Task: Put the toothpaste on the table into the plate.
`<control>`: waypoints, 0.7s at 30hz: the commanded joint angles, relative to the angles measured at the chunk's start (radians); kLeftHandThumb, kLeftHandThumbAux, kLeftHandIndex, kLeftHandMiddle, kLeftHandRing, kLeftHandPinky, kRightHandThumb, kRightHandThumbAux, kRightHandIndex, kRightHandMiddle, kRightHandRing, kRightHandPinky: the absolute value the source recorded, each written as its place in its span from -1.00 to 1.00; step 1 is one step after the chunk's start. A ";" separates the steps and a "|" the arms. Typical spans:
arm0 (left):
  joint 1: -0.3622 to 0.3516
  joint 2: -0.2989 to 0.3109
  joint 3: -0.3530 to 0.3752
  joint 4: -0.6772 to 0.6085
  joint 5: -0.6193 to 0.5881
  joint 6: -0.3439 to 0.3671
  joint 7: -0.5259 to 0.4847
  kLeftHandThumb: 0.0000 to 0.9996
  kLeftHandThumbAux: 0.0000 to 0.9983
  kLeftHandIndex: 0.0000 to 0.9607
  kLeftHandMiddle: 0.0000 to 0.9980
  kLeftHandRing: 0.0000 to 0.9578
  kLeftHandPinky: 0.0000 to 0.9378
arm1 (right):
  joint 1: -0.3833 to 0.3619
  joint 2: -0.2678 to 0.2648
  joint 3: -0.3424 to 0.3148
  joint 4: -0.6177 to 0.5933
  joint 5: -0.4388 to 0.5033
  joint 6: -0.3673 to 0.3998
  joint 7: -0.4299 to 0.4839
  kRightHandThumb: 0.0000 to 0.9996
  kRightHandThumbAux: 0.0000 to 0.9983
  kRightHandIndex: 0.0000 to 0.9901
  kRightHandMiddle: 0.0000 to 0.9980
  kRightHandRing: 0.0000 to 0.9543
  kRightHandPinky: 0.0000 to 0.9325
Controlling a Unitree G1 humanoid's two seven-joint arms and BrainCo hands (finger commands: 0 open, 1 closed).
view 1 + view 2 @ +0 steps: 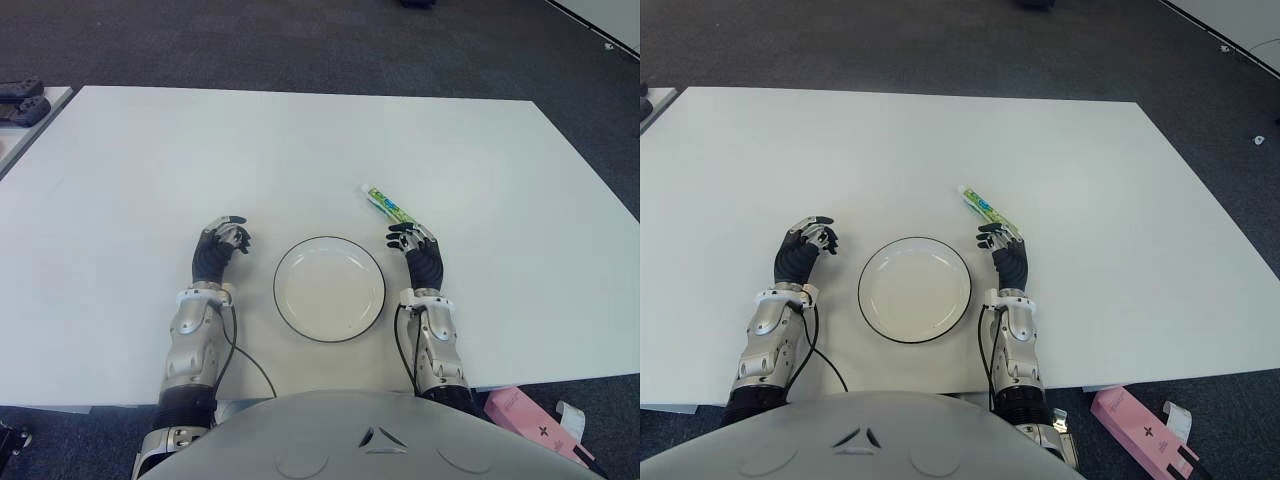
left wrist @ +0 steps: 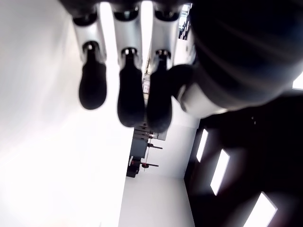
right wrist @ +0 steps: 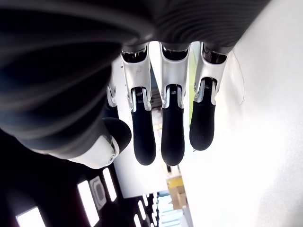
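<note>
A small green-and-white toothpaste tube (image 1: pixel 387 204) lies flat on the white table (image 1: pixel 300 150), just beyond and right of the plate. The round white plate (image 1: pixel 329 289) with a dark rim sits near the table's front edge, between my hands, and holds nothing. My right hand (image 1: pixel 413 242) is right of the plate, its fingers relaxed and holding nothing, fingertips a short way from the tube's near end. The right wrist view shows those fingers (image 3: pixel 172 137) hanging loose. My left hand (image 1: pixel 226 238) shows left of the plate, fingers loosely curved and holding nothing.
A pink box (image 1: pixel 528 420) lies on the floor past the table's front right corner. Dark game controllers (image 1: pixel 22 100) sit on another table at the far left. The table's right edge (image 1: pixel 590 170) runs diagonally beside dark carpet.
</note>
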 commanded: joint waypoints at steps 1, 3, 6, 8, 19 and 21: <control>0.050 -0.009 -0.012 0.036 0.008 0.055 0.007 0.41 0.44 -0.10 0.30 0.34 0.35 | 0.008 -0.006 -0.027 0.016 -0.020 0.045 -0.016 0.42 0.47 -0.14 -0.10 -0.03 0.01; 0.052 -0.012 -0.012 0.033 0.007 0.059 0.011 0.42 0.44 -0.10 0.30 0.34 0.34 | 0.007 -0.030 -0.031 -0.059 -0.045 0.049 -0.026 0.42 0.46 -0.14 -0.09 -0.03 0.02; 0.054 -0.015 -0.011 0.031 0.007 0.061 0.014 0.42 0.44 -0.09 0.30 0.33 0.33 | 0.014 -0.041 -0.035 -0.140 -0.074 0.056 -0.037 0.42 0.46 -0.14 -0.08 -0.01 0.04; 0.055 -0.018 -0.011 0.030 0.005 0.060 0.014 0.42 0.44 -0.10 0.29 0.33 0.33 | 0.022 -0.048 -0.036 -0.222 -0.104 0.053 -0.051 0.42 0.46 -0.14 -0.07 0.00 0.05; 0.054 -0.026 -0.006 0.036 0.007 0.053 0.017 0.42 0.43 -0.09 0.27 0.32 0.32 | -0.002 -0.106 -0.050 -0.333 -0.266 0.028 -0.109 0.41 0.46 -0.14 -0.04 0.00 0.05; 0.052 -0.027 -0.006 0.037 0.009 0.055 0.019 0.42 0.43 -0.09 0.28 0.32 0.33 | -0.027 -0.124 -0.052 -0.334 -0.303 0.022 -0.118 0.40 0.45 -0.14 -0.03 0.00 0.06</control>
